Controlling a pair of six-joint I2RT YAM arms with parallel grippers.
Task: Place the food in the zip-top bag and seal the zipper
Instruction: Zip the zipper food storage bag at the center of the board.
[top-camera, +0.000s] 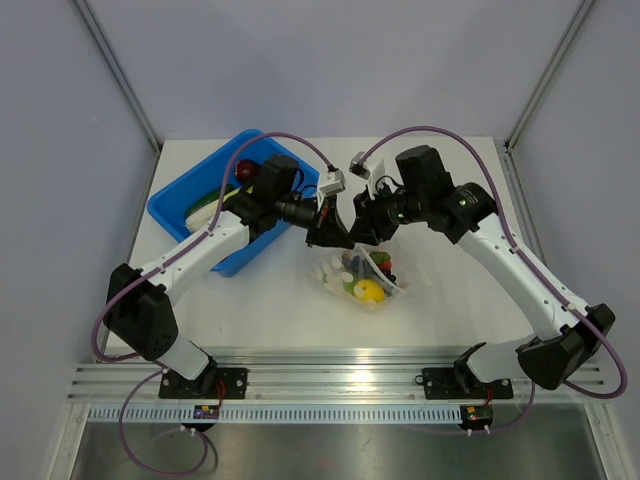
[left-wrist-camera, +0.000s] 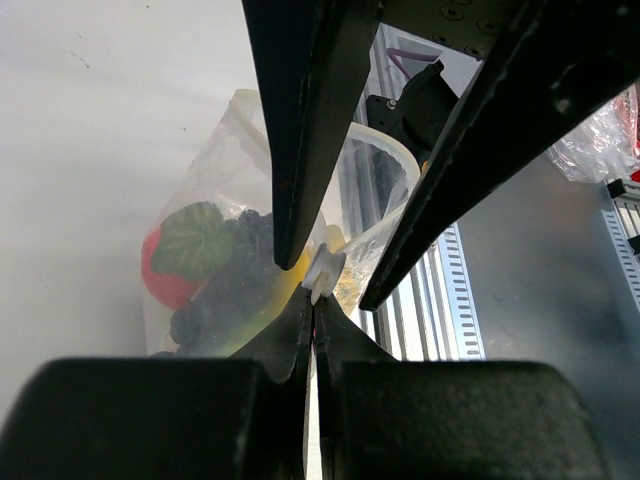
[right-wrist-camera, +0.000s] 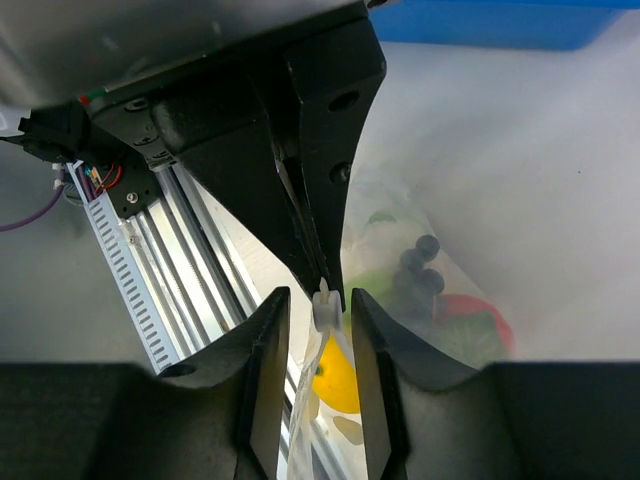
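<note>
The zip-top bag (top-camera: 358, 283) hangs between both grippers above the table, with food in it: a yellow piece (top-camera: 370, 291), a red tomato (top-camera: 386, 265) and dark purple pieces (left-wrist-camera: 235, 290). My left gripper (left-wrist-camera: 315, 300) is shut on the bag's top edge, right beside the zipper's white slider (left-wrist-camera: 322, 272). My right gripper (right-wrist-camera: 318, 300) is open, one finger on each side of the slider (right-wrist-camera: 323, 305), not touching it. The yellow piece (right-wrist-camera: 335, 385) and tomato (right-wrist-camera: 480, 315) show through the plastic below. In the top view the left gripper (top-camera: 330, 232) and right gripper (top-camera: 362, 232) meet tip to tip.
The blue tub (top-camera: 178, 208) stands at the back left under the left arm, with a dark red piece (top-camera: 245, 168) and a green-white piece (top-camera: 200, 208) in it. The aluminium rail (top-camera: 330, 380) runs along the near table edge.
</note>
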